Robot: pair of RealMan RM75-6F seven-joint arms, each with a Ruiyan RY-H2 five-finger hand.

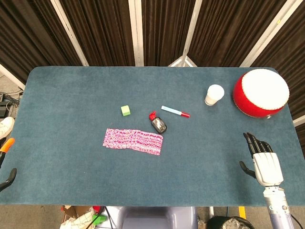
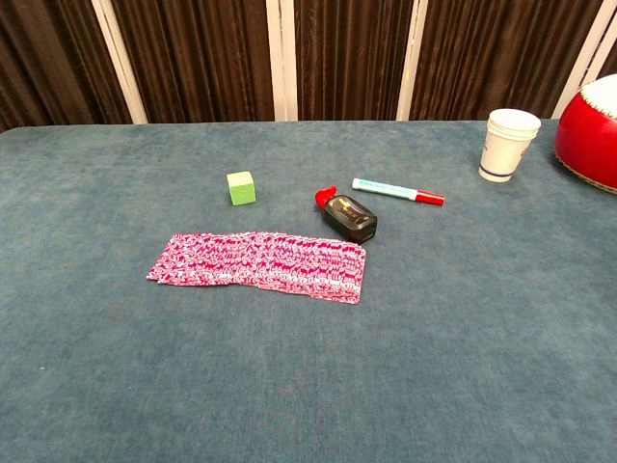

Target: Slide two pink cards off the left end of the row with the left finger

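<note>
Pink and thin, the row of cards lies fanned flat on the blue felt bench, a little left of centre, its left end pointing toward my left side. I judge each card light, stiff and slick on its face but overlapped by its neighbour, so a fingertip pressed on the outermost card near its left edge should drag it sideways; too much pressure may pull several at once, and the felt may grip them. There is no picking up here, only press and slide.

My left hand barely shows at the lower left border of the head view, and I cannot tell how its fingers lie. My right hand hovers at the right, fingers extended and apart, holding nothing.

Left of the row the felt is bare right out to the bench edge. Behind the row stand a green cube and a small black bottle, the bottle near the right end.
</note>
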